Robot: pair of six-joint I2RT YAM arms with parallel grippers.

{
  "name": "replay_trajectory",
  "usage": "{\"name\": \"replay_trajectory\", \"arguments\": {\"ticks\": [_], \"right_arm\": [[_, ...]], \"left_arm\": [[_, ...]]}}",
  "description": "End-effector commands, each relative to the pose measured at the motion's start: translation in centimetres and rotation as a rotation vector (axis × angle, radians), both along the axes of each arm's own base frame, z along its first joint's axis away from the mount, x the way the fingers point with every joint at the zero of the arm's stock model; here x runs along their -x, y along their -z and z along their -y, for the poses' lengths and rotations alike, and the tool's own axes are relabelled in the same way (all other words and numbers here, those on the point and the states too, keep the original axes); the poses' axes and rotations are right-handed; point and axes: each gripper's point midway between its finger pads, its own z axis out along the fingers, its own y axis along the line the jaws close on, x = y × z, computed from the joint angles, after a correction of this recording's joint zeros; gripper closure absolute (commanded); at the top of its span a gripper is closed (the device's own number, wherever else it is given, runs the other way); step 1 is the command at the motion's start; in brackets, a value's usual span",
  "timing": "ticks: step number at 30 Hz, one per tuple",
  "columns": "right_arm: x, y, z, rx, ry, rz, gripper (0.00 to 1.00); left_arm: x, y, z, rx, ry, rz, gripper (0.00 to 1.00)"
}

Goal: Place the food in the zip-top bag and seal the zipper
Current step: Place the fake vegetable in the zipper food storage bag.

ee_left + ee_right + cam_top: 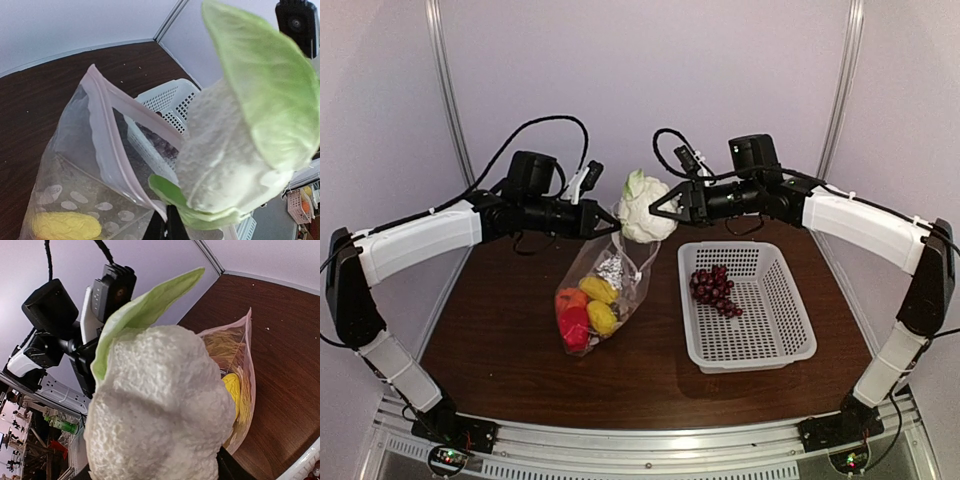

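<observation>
The right gripper (665, 208) clamps the cauliflower (640, 205), likely light and stiff, best held across its white head; left gripper (605, 222) pinches the floppy zip-top bag (625, 275) by its rim.

1 cauliflower (642, 208), 1 bag (632, 275), 1 basket (752, 360), 1 grape bunch (713, 287), 2 yellow pieces (597, 290), 1 pepper (575, 328), 1 orange (570, 298)

No text, label or number is legible anywhere
</observation>
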Motion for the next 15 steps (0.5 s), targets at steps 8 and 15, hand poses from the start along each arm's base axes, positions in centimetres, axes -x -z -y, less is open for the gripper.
{"name": "replay_trajectory", "arguments": {"ticks": [8, 15], "right_arm": [[-0.9, 4.8, 0.8, 0.148, 0.091, -0.027, 0.59], [0.1, 5.2, -0.4, 0.205, 0.081, -0.008, 0.59]], "left_arm": [[-0.7, -2.7, -1.1, 0.04, -0.074, 0.074, 1.0], [-0.8, -2.8, -0.9, 0.06, -0.076, 0.072, 1.0]]}}
